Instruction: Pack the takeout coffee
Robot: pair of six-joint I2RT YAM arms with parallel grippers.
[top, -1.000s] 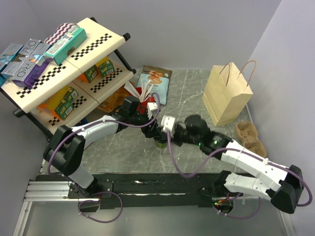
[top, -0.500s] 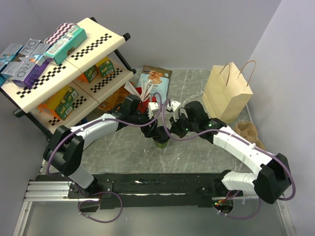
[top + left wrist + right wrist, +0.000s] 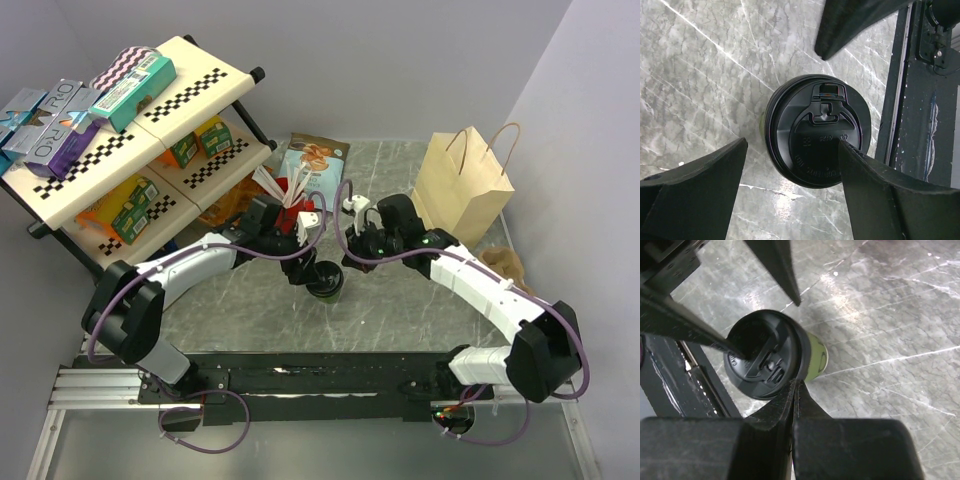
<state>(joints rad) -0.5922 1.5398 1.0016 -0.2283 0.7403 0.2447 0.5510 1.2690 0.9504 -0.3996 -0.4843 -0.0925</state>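
Left gripper (image 3: pixel 792 143) is hanging wide open over the coffee (image 3: pixel 817 131). In the left wrist view its two black fingers (image 3: pixel 695 195) are poking up from the bottom corners. The round black lid (image 3: pixel 810 150) is sitting between them in the middle of the frame. The tip of the lower right finger is lying over the lid's edge, and I cannot tell if it is touching.

Right gripper (image 3: pixel 795 385) is squeezed shut and is holding nothing. In the right wrist view its two fingers are pressing together at the bottom middle. Their tip is pointing at the edge of the lid, just beside it. The green side of the coffee is peeking out to the right of the lid.

In the top view the coffee (image 3: pixel 325 282) is standing upright on the gray table (image 3: pixel 400 310), near the middle of the frame. The left gripper (image 3: pixel 308 262) is reaching in from the left and the right gripper (image 3: pixel 350 258) from the upper right.

A paper bag (image 3: pixel 463 195) is standing at the upper right, well apart from the coffee. A red cup (image 3: pixel 297 192) with white sticks is standing above the coffee, near a shelf (image 3: pixel 130 130) at the upper left. A snack pouch (image 3: pixel 316 165) is lying flat at the top middle.
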